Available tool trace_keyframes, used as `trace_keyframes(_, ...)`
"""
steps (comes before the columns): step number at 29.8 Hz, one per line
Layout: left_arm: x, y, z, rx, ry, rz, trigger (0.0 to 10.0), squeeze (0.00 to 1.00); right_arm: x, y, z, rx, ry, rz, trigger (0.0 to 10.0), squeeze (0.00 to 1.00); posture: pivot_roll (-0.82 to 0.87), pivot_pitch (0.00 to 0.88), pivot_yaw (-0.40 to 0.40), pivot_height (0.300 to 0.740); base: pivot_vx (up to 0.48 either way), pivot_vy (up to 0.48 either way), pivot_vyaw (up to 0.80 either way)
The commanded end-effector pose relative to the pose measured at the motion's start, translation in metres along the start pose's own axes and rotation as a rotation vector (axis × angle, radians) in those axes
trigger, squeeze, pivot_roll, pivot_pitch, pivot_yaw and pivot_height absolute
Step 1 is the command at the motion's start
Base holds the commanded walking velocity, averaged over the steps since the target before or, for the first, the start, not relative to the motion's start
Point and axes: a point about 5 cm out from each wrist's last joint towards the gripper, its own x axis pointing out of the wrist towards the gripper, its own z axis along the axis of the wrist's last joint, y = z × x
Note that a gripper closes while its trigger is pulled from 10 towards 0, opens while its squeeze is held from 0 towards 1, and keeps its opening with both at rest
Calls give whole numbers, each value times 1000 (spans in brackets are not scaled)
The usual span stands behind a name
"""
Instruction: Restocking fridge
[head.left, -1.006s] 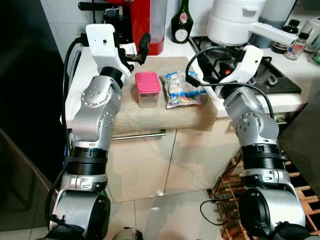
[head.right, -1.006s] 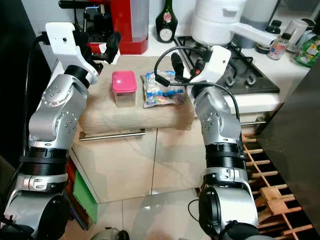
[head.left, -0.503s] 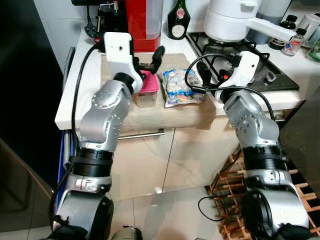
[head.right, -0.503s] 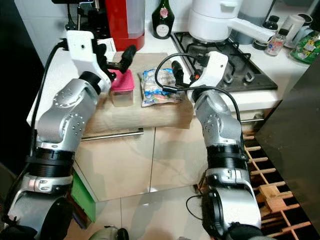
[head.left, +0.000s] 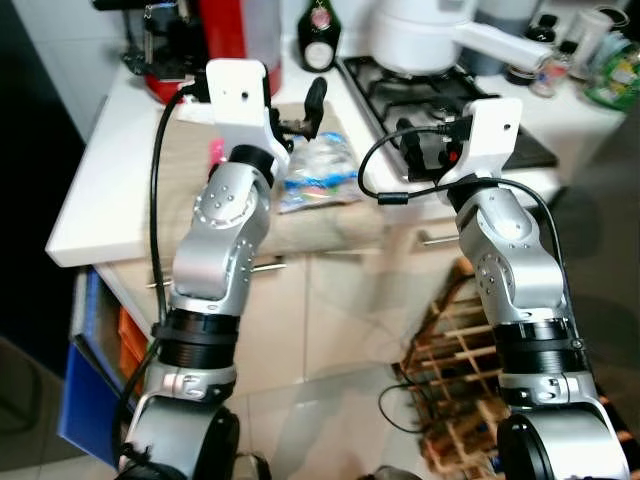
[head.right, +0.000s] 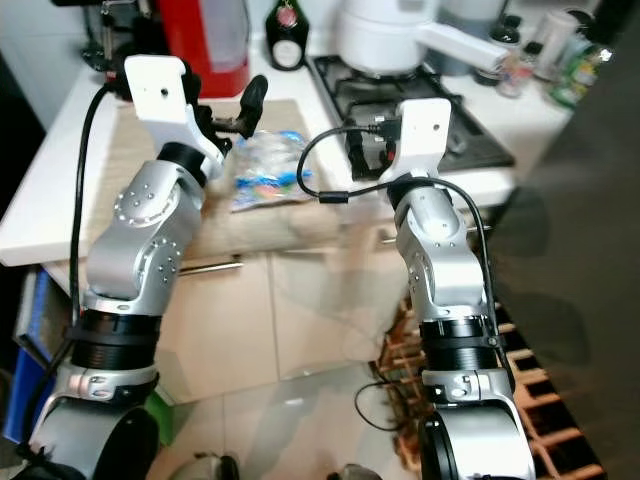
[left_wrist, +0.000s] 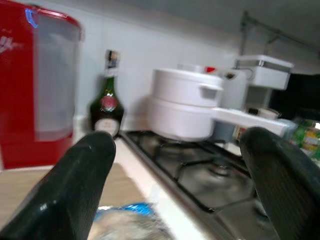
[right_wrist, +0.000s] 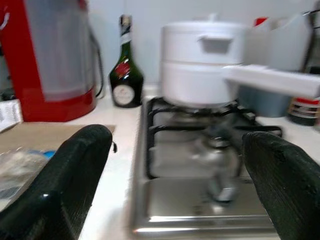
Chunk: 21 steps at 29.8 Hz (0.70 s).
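The robot stands before a white bench (head.left: 95, 215) with both arms raised over it. A beige cloth (head.left: 185, 165) covers the near part of the bench and hangs over its front edge above the cupboard doors.

The left hand (left_wrist: 175, 185) hovers above the cloth, its 2 black fingers (left_wrist: 75, 185) spread wide apart and gripping nothing. One finger (head.left: 315, 100) stands just behind a bag of wrapped sweets (head.left: 318, 178), which lies flat on the cloth. A sliver of the pink-lidded tub (head.left: 215, 152) shows at the edge of the left forearm, beside the bag; the rest is hidden by the arm.

The right hand (right_wrist: 180, 185) is held over the front edge of the hob (head.left: 420, 85), fingers (right_wrist: 280, 180) likewise wide apart and empty. A black cable loops from the right wrist.

Behind the cloth stands a red appliance (right_wrist: 47, 60) against the tiled wall. A dark green bottle (right_wrist: 126, 75) stands beside it, next to the hob. A white lidded pot (right_wrist: 205, 62) with a long white handle sits on the rear of the hob. Small bottles (head.left: 550, 70) are grouped at the far right of the bench. A wooden wine rack (head.left: 455, 345) rests on the tiled floor near the right arm. The head views are slightly blurred.
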Motion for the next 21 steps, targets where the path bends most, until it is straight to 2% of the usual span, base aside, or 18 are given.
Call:
trace_keyframes(1,-1,8,4,7,-8,31,10000,0,1,7,5,21,-14,27,10000,0,-85,31,-9,740,0,0,0)
trace_keyframes(2,-1,9,4,15,-10,36,10000,0,1,9,6,48,-12,38,10000,0,-85,31,-9,740,0,0,0)
trace_keyframes(5,-5,17,0,42,8,46,10000,0,6,17,1,267,32,75,10000,0,-79,42,-6,740,0,0,0)
trace_keyframes(8,-8,24,-1,90,26,41,10000,0,12,23,0,359,55,108,10000,0,-63,50,-7,740,0,0,0)
trace_keyframes(11,-12,38,0,144,42,49,10000,0,20,31,-3,422,85,148,10000,0,-40,53,-12,740,0,0,0)
trace_keyframes(14,-17,49,5,152,33,60,10000,0,25,36,-7,464,108,167,10000,0,-17,54,-15,740,0,0,0)
trace_keyframes(16,-21,51,7,149,29,51,10000,0,28,39,-11,503,134,173,10000,0,0,58,-16,740,0,0,0)
trace_keyframes(17,-29,51,8,138,34,27,10000,0,31,44,-13,526,145,187,10000,0,20,62,-18,740,0,0,0)
trace_keyframes(18,-29,51,8,138,34,27,10000,0,31,44,-13,526,145,187,10000,0,20,62,-18,740,0,0,0)
trace_keyframes(19,-37,49,9,139,41,-1,10000,0,33,48,-14,532,151,199,10000,0,40,69,-17,740,0,0,0)
trace_keyframes(21,-45,45,9,127,53,-45,10000,0,36,51,-15,531,158,205,10000,0,56,77,-19,740,0,0,0)
